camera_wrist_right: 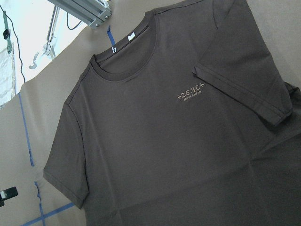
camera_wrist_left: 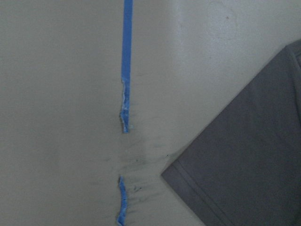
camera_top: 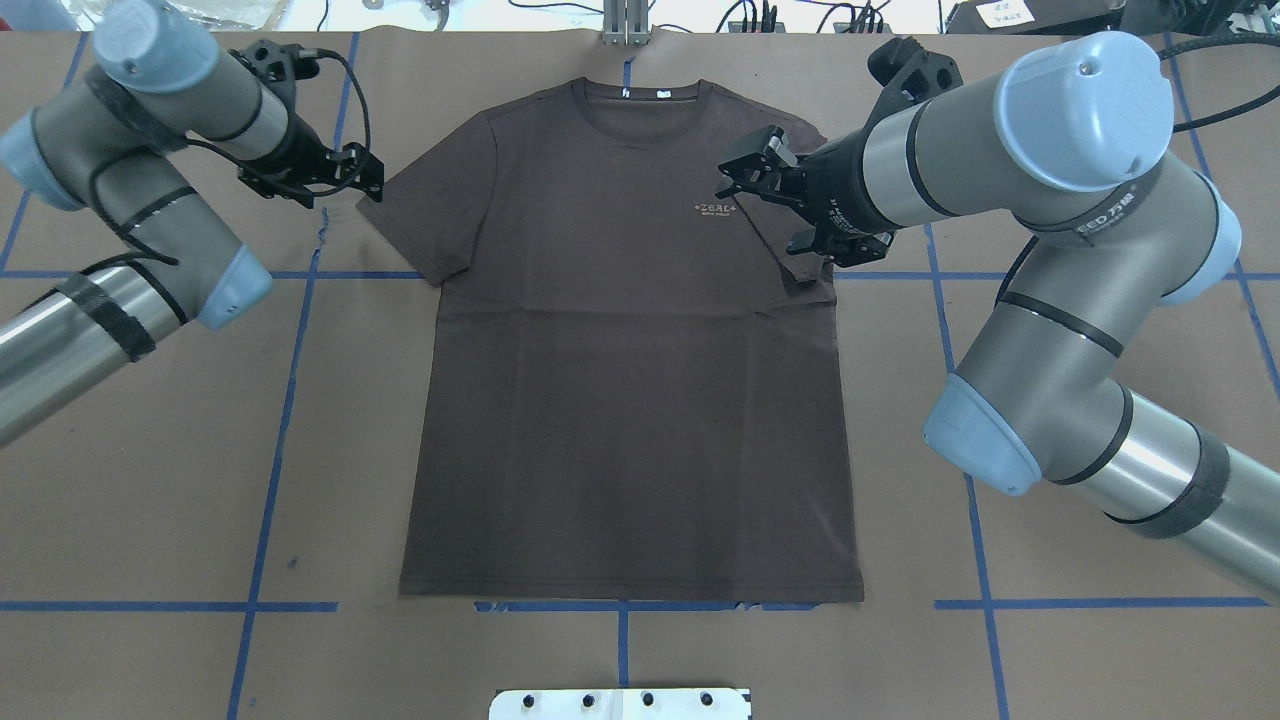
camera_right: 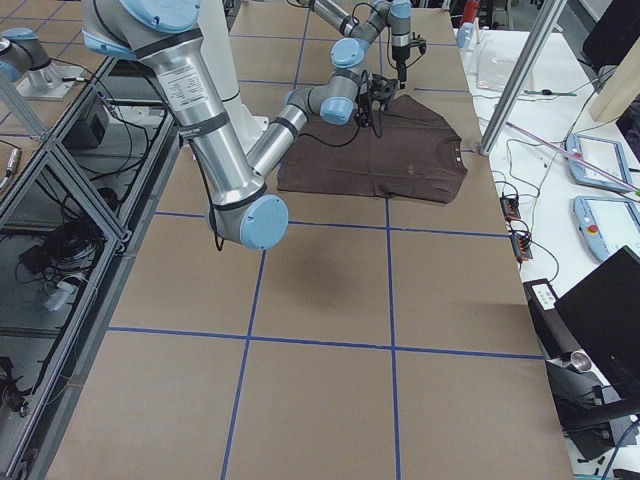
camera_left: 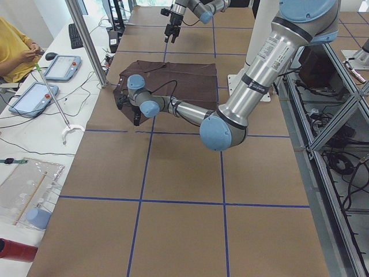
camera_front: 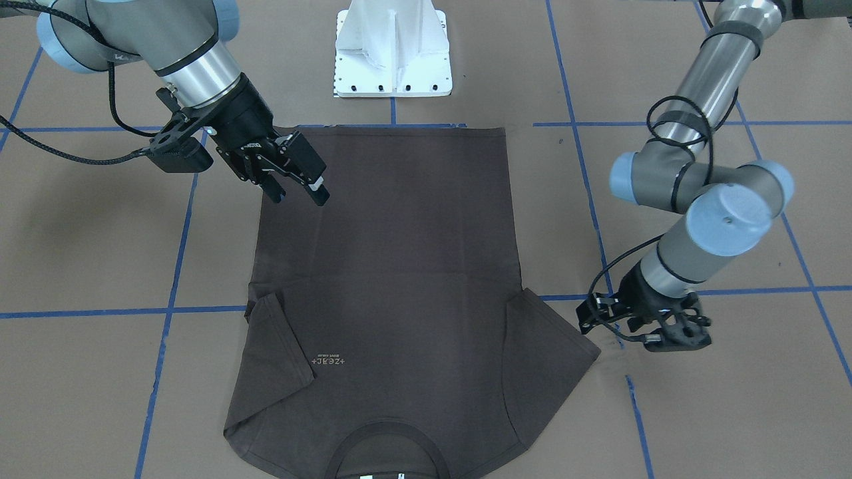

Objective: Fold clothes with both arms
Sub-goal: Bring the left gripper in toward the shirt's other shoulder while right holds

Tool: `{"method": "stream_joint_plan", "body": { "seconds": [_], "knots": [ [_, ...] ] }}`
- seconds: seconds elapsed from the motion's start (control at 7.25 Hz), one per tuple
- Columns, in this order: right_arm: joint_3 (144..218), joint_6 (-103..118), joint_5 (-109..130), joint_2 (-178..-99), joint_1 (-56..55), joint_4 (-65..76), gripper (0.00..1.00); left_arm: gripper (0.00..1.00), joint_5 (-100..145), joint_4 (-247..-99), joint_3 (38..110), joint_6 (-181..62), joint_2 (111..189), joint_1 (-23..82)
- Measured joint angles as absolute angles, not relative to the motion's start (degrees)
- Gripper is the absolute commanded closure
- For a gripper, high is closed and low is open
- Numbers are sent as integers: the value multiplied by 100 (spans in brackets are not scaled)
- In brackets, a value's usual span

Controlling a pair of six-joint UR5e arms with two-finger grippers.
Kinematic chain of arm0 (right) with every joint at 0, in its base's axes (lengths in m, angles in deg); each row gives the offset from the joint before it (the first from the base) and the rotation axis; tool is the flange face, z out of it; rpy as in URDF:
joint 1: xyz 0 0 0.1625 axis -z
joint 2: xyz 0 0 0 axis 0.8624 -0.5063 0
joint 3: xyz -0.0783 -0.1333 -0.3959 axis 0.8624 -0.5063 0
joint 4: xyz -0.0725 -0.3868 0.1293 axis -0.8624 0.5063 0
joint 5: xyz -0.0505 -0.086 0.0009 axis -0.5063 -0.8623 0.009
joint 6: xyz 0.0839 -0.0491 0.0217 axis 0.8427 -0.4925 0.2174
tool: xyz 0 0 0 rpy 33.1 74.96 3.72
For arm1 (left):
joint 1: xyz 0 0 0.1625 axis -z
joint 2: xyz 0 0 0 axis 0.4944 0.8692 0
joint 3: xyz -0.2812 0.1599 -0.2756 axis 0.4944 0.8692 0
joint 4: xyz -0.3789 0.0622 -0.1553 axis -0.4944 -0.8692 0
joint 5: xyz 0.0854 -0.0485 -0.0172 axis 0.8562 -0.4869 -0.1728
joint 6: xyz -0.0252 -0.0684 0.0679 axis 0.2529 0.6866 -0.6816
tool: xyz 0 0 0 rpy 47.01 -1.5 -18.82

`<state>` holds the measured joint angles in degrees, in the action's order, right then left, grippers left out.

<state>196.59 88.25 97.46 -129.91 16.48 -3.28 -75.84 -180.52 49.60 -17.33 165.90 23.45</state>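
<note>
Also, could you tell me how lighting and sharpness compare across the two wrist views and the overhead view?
Left wrist view: dim and soft, so the T-shirt sleeve looks greyish. Right wrist view: sharp, with the chest lettering legible, though the background at top left is blown out white. Overhead view: even light, no glare.

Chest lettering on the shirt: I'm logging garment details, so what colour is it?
Pale beige lettering on the dark brown-grey T-shirt; clearest in the right wrist view.

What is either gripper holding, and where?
Nothing. Right gripper open over the T-shirt; left gripper beside its sleeve, cloth free.
</note>
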Motion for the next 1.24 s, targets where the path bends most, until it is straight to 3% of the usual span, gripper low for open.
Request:
{"method": "stream_joint_plan", "body": {
  "seconds": [0.28,0.69,0.97,1.1,1.24],
  "knots": [
    [19639,8897,9626,-12978,1654,-489,8,15,-7305,-18211,4599,-1639,16764,2201],
    [19535,9024,9573,-12996,1664,-714,8,41,-7257,-18321,4361,-1649,16861,2172],
    [19518,9059,9481,-13004,1688,-729,8,43,-7202,-18367,4311,-1656,16866,2170],
    [19519,9076,9464,-13007,1695,-732,8,57,-7156,-18426,4269,-1658,16866,2171],
    [19519,9083,9455,-13009,1699,-732,7,82,-7132,-18486,4231,-1657,16869,2172]
  ]
}}
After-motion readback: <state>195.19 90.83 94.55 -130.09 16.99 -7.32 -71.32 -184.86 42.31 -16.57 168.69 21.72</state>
